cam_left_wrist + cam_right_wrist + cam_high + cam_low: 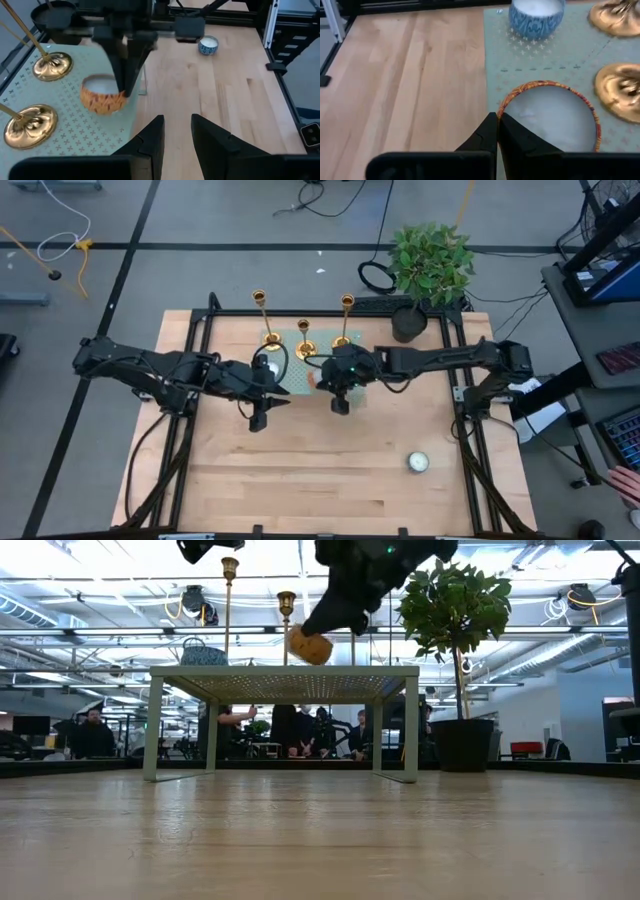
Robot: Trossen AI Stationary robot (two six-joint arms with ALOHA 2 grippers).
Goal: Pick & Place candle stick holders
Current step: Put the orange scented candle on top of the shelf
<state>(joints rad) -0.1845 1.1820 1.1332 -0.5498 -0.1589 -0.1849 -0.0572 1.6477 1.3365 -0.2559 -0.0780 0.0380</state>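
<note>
Three gold candle stick holders (262, 315) (304, 340) (346, 320) stand upright on their round bases on a pale green patterned mat (292, 385) at the far middle of the table. Two of the bases show in the left wrist view (52, 65) (30, 125). My right gripper (340, 395) is over the mat and shut on an orange patterned candle cup (102, 97). My left gripper (177, 135) is open and empty over the bare wood, beside the mat's edge and close to the orange cup. My right gripper pinches the orange cup's rim (504, 111) on one side, one finger over the white wax inside and one outside the wall. The fingers (125, 75) come from above, pointing down. The cup (310, 645) hangs tilted, clear of the mat.
A blue-and-white candle cup (537, 17) stands on the mat near the candlestick bases. Another (417, 462) stands on the bare wood at the near right. A potted plant (430, 265) stands at the far right corner. The mat lies on a low raised stand (285, 672).
</note>
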